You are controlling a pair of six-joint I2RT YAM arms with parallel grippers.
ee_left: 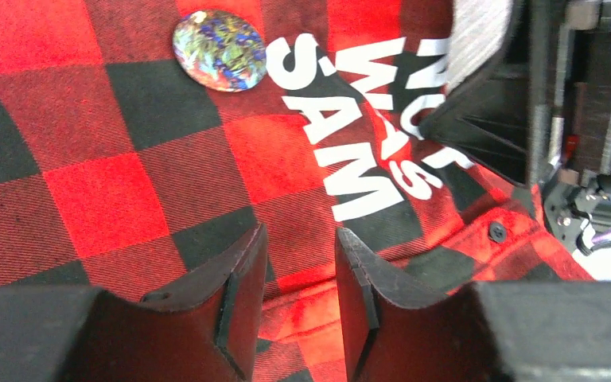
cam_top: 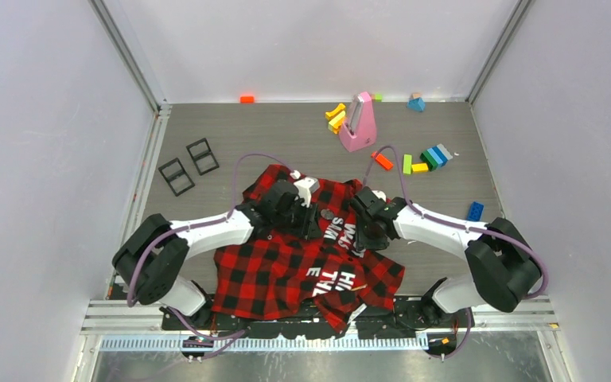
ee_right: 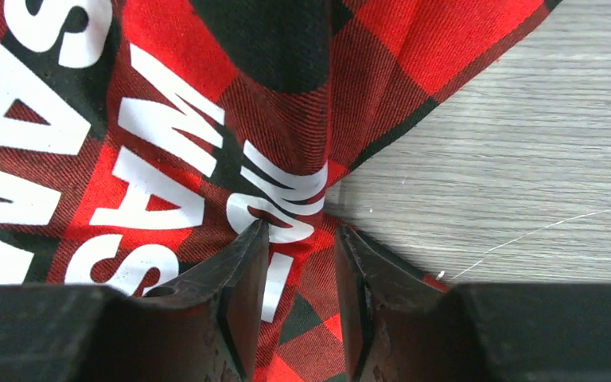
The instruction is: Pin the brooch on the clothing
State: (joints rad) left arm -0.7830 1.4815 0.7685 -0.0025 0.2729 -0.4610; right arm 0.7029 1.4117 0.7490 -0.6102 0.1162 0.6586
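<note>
Iridescent brooch (ee_left: 219, 49) lay on the shirt (ee_left: 111, 191), upper left in the left wrist view, ahead of the nearer left gripper (ee_left: 298, 239), half-open and empty; the right gripper (ee_right: 301, 231) straddled a shirt fold, half-closed, grip unclear.

The right gripper (ee_right: 300, 239) has its jaws part way apart, tips down on the red-and-black flannel shirt (ee_right: 167, 95). Pleats of cloth fan out from the gap between the jaws (whether the cloth is truly pinched cannot be told). White block lettering (ee_right: 151, 159) runs left of the jaws. Bare grey desk (ee_right: 509, 143) lies to their right, crossed by a thin white streak (ee_right: 525, 235).
</note>
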